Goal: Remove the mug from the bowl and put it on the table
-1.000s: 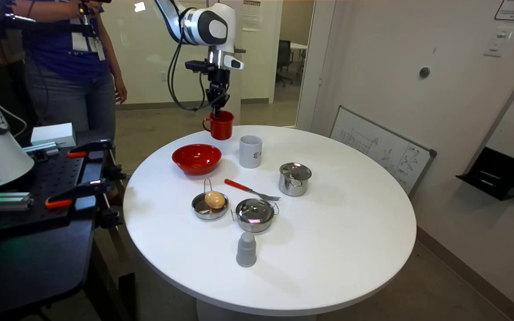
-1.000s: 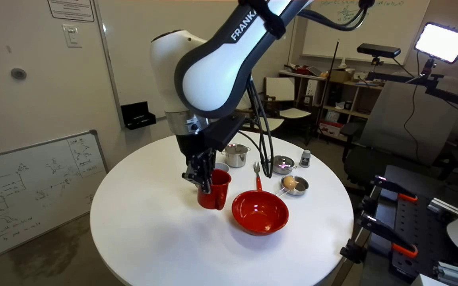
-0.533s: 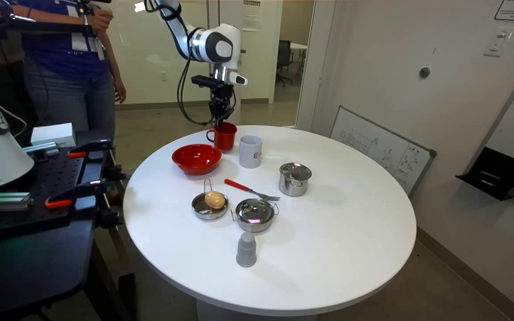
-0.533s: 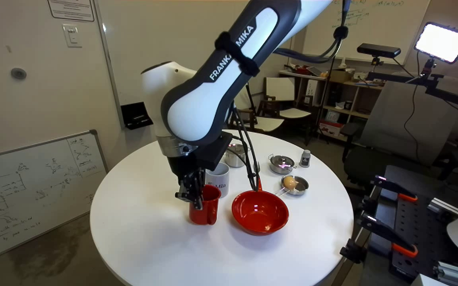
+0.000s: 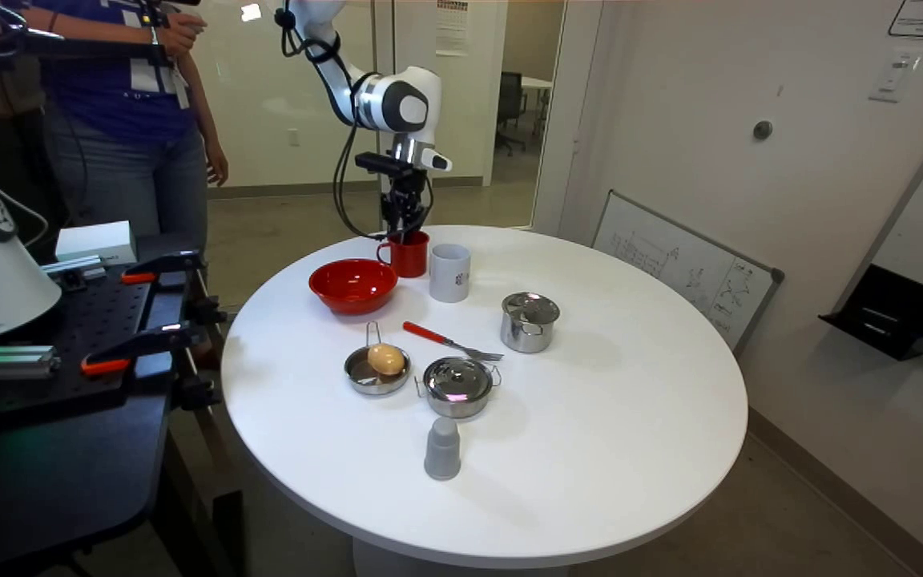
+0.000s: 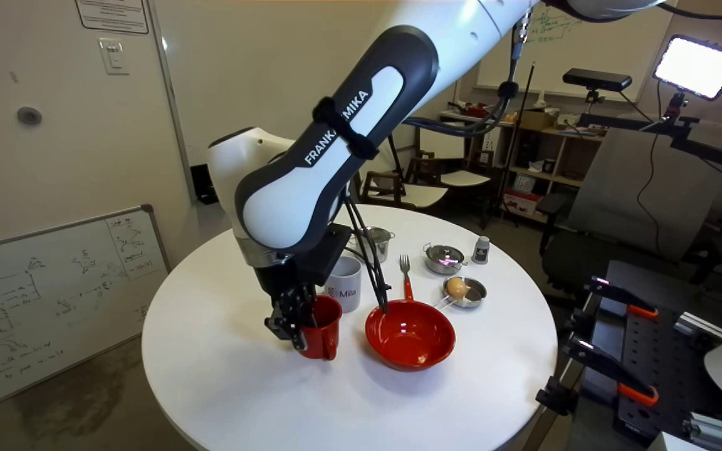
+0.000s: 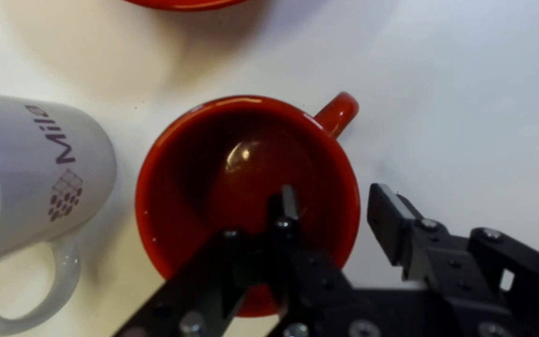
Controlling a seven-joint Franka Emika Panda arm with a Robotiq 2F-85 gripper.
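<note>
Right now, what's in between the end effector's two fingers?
The wall of the red mug. In the wrist view, the end effector has its fingers apart, one inside the mug, one outside.

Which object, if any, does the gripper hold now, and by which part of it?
Nothing is held: the gripper stands open, one finger inside the red mug, the other outside, gaps visible.

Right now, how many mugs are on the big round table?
2. The red mug stands near the red bowl, and the white mug stands beside the red mug. No others seem hidden.
</note>
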